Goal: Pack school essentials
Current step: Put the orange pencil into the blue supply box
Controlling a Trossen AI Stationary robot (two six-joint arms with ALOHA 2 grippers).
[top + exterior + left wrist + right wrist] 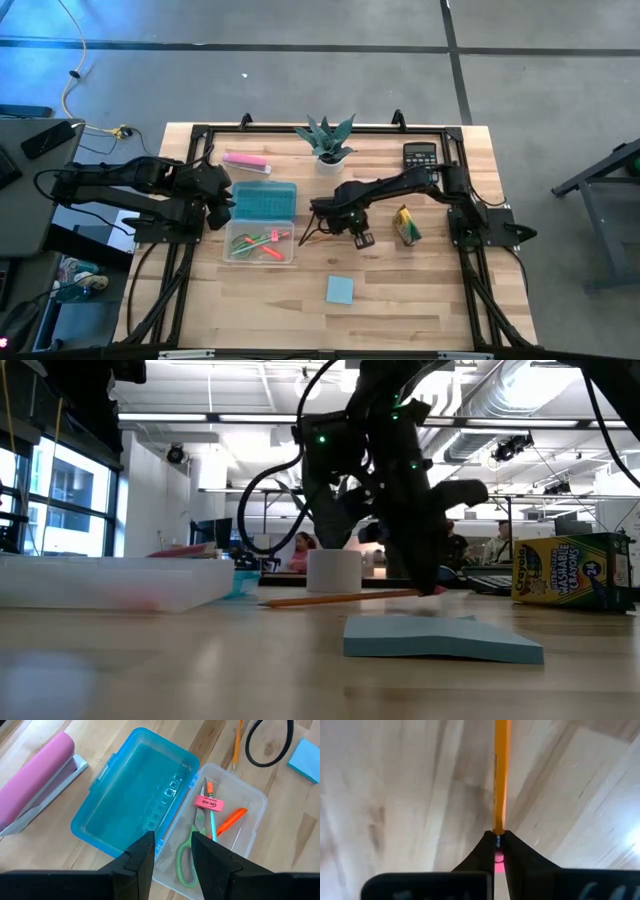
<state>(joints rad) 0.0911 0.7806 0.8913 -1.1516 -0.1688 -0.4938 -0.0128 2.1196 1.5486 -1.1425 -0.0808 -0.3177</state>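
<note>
From directly overhead, we looked straight down on the whole pale wooden table (400,300) and both arms. At tabletop height we faced level across it into the room, with the flat blue sticky-note pad (440,637) close in the foreground; that pad (339,290) sat lower centre in our overhead frame. Our left wrist camera looked down at close range on the open blue plastic case (135,795). Our right wrist camera sat very near the orange pencil (500,775).
</note>
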